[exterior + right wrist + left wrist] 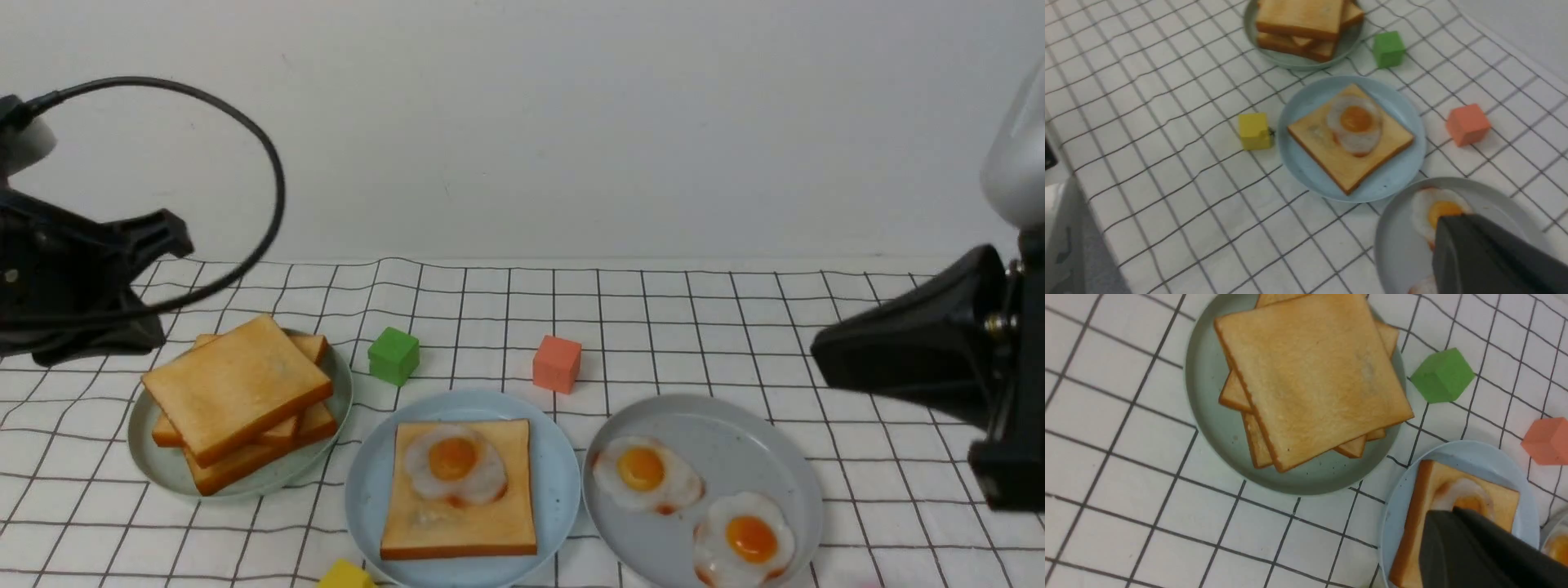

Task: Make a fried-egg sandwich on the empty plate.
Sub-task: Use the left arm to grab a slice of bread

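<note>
The pale blue plate (363, 490) sits at the front middle. One toast slice (424, 518) lies flat on it with a fried egg (453, 464) on top, uncovered; both show in the right wrist view too (1355, 122). A stack of loose toast slices (237, 388) lies on the pale green plate (163, 472) to the left. My left gripper (175, 237) hangs shut and empty, high to the left of the stack. My right gripper (820, 355) is shut and empty, raised at the right beside the grey plate (727, 433).
The grey plate holds two more fried eggs (645, 474) (747, 539). A green cube (393, 355) and an orange cube (557, 363) stand behind the plates. A yellow cube (347, 576) sits at the front edge. The checked cloth is wrinkled.
</note>
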Tool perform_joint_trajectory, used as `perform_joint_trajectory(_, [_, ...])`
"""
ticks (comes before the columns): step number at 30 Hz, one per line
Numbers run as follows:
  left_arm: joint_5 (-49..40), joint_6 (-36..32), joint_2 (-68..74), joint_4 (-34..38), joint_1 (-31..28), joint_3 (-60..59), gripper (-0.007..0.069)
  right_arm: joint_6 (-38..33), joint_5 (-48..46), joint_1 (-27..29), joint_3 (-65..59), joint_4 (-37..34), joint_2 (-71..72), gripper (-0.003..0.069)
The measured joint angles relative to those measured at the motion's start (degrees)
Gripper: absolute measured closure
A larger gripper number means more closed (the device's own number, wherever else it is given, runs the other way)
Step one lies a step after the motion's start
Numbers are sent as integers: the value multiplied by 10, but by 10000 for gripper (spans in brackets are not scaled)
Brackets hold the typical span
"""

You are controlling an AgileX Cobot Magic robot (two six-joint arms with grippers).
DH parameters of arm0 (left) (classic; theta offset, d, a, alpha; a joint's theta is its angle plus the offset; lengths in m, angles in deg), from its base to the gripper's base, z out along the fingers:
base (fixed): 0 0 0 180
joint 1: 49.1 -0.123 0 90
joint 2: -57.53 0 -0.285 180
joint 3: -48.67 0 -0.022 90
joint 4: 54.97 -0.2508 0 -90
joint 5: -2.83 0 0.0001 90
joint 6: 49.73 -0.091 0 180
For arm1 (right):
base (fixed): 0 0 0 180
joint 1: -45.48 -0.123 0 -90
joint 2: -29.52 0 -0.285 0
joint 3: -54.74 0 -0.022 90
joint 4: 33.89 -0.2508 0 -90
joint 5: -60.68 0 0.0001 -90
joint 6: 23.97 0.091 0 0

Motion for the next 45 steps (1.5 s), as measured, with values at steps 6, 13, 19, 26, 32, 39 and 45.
perform_joint_trajectory(6, [-17, -105, 72, 132, -121, 1, 562, -129, -18, 0, -18, -108, 1, 646])
perform_joint_trajectory(13, [21, -143, 159, 158, -130, 1, 396, -207, -19, 0, -18, -198, 1, 630])
perform_joint_trajectory(19, [73, -257, 226, 238, -130, 2, 321, -219, -19, 0, -18, -210, 1, 619])
perform_joint_trajectory(26, [100, -291, 270, 270, -130, 3, 316, -219, -19, 0, -18, -210, 1, 607])
perform_joint_trajectory(32, [100, -293, 274, 270, -130, 5, 316, -219, -19, 0, -18, -210, 1, 599])
perform_joint_trajectory(39, [98, -293, 276, 263, -130, 5, 316, -219, -19, 0, -18, -211, 1, 588])
perform_joint_trajectory(45, [102, -295, 305, 277, -130, 6, 353, -219, -19, 0, -18, -212, 1, 577])
